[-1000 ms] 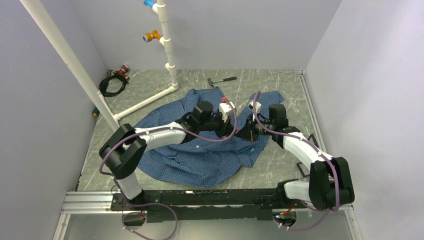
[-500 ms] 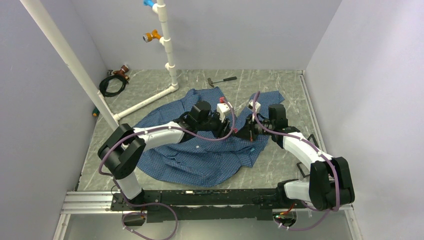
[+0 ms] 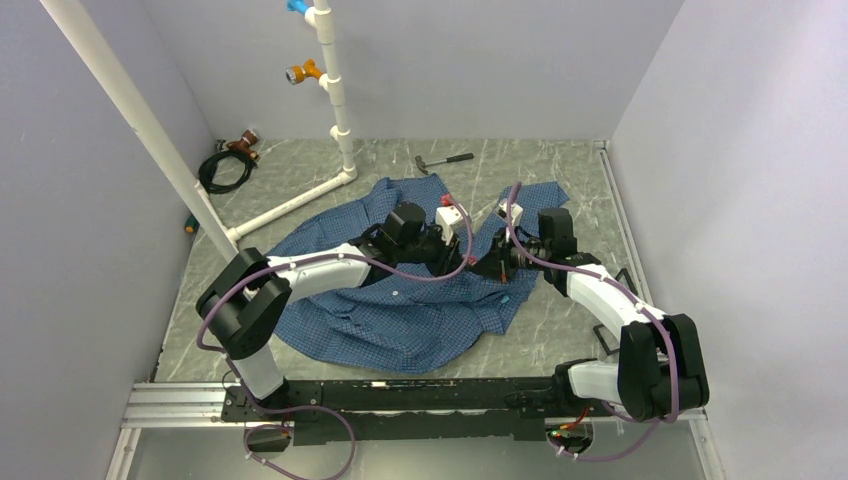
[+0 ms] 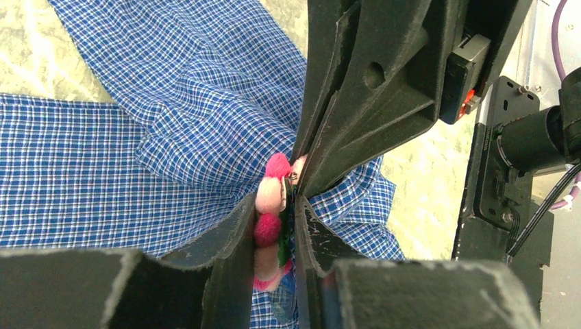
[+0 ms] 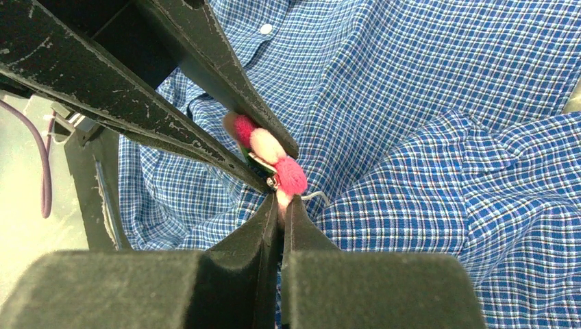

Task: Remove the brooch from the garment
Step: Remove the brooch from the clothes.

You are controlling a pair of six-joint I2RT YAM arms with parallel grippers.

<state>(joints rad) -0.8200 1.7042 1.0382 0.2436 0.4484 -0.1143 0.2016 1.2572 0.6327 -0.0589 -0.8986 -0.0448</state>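
Observation:
The garment (image 3: 400, 320), a blue checked shirt, lies spread on the table under both arms. The brooch (image 4: 270, 226), a cluster of pink and pale puffs on green backing, sits between my left gripper's (image 4: 274, 205) jaws, which press it from both sides, with shirt cloth against the backing. In the right wrist view the brooch (image 5: 274, 154) stands just above the shirt (image 5: 445, 103), and my right gripper (image 5: 281, 202) is shut on its lower pale edge, beside a bare wire pin. From above, the brooch (image 3: 470, 261) is a red dot where both grippers meet.
A white pipe frame (image 3: 335, 110) stands at the back left, with a coiled hose (image 3: 225, 165) near it. A hammer (image 3: 443, 160) lies behind the shirt. A white shirt button (image 5: 266, 29) shows near the left fingers. Walls close in on both sides.
My left gripper has shifted slightly over the shirt, and the brooch's red spot now shows between the two grippers. The right arm has barely moved.

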